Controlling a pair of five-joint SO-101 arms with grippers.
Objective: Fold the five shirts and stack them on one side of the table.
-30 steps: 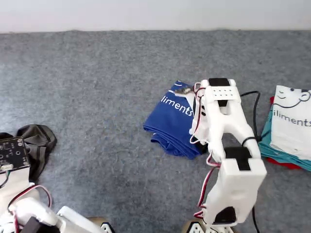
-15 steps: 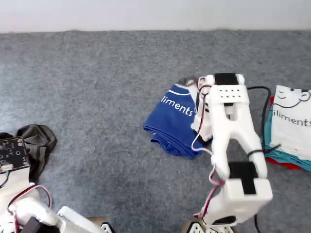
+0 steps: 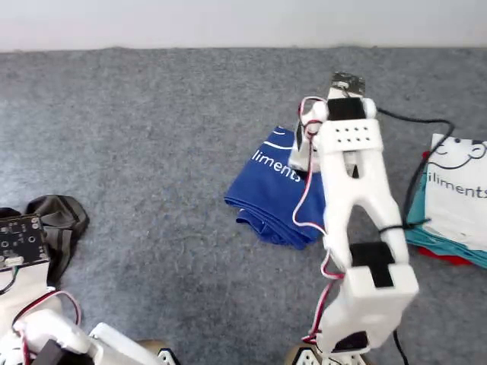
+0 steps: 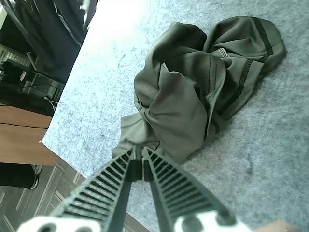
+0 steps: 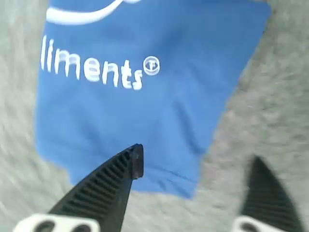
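A royal-blue shirt with white lettering on the speckled grey tabletop; an olive-drab shirt with black stitching; at the right edge, a dark-printed white shirt over a teal shirt and a red shirt.

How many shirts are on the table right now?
5. A blue shirt lies folded mid-table, a crumpled dark shirt at the left edge, and a white shirt tops a teal shirt and a red shirt at the right.

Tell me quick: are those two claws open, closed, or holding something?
Left gripper: closed, nothing in it, by the dark shirt.
Right gripper: open, empty, above the blue shirt.
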